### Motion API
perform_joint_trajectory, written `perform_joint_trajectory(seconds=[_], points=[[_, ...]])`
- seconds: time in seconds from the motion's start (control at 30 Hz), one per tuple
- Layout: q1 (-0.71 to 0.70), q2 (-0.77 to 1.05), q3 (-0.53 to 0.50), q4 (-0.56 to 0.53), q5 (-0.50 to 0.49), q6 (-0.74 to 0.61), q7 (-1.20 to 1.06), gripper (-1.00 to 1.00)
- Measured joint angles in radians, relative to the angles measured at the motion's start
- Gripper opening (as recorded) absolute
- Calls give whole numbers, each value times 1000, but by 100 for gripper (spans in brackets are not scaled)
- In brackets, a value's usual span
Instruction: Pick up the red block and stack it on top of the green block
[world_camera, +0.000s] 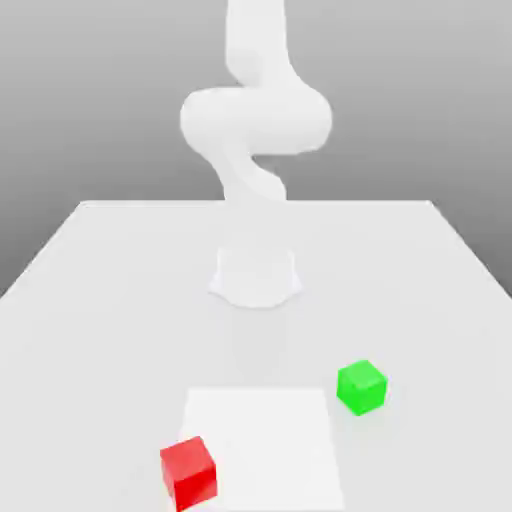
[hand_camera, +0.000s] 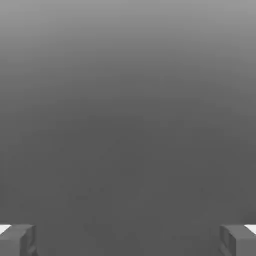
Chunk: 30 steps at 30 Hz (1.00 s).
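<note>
The red block (world_camera: 187, 472) sits on the table near the front edge, on the exterior view's left. The green block (world_camera: 361, 387) rests on the table further back and toward the exterior view's right, well apart from the red one. In the hand view my gripper (hand_camera: 128, 240) is open: its two grey fingertips (hand_camera: 17, 240) stand far apart with nothing between them, and plain grey background lies beyond. The white arm (world_camera: 255, 120) rises from its base and curls upward, high above both blocks.
The arm's round base (world_camera: 256, 277) stands at the middle of the white table (world_camera: 100, 300). A brighter white square patch (world_camera: 265, 440) lies flat on the table between the two blocks.
</note>
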Motion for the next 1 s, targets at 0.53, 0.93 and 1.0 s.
perform_joint_trajectory(seconds=[0.53, 0.93, 1.0], points=[[122, 589, -198, -96, 153, 208, -480, 0], [64, 1001, -189, -145, 156, 411, -709, 0], [36, 1074, -154, -133, 193, 469, -738, 0]])
